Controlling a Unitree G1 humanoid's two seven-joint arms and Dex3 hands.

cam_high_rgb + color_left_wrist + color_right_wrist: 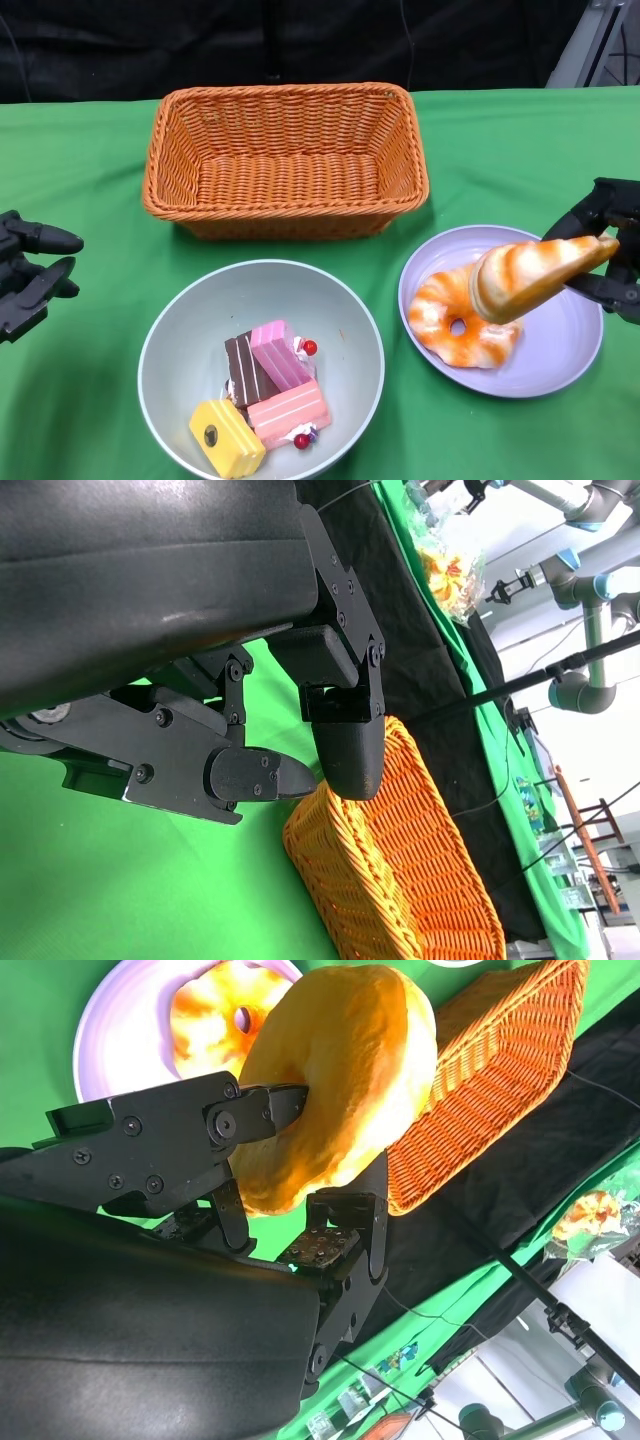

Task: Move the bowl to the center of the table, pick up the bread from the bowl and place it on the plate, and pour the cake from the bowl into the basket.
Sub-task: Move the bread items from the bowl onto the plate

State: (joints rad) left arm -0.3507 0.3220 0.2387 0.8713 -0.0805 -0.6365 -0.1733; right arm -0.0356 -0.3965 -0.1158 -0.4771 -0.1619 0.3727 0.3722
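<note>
Scene at the bread-transfer step, located relative to the pale grey round bowl (180, 350), which sits near the middle of the green cloth-covered table (90, 170). Inside the bowl lie four block-shaped toy cake slices (262, 395): one brown, two pink, one yellow, with small red cherries among them. They are left in place, presumably because pouring comes last.

To the right of the bowl, just beside it, rests the lilac round plate (570, 365), already carrying a glazed orange ring-shaped bread (462, 325). Above that plate the right hand (605, 255) holds a golden-brown striped round bread (535, 275) by its edge, the far side tilted down toward the plate. The right wrist view shows black fingers (265, 1110) closed against both sides of the loaf (340, 1080). The bread hangs over the plate (110, 1040) rather than resting on it, a pose that suits lowering and release there.

Beyond the bowl, toward the table's far edge, stands the orange woven rectangular basket (285, 160), nothing visible inside, placed to receive the cake.

To the left of the bowl, apart from it, the left hand (30, 270) hovers, fingers (345, 745) parted and holding nothing, probably waiting to grip the bowl for pouring.
</note>
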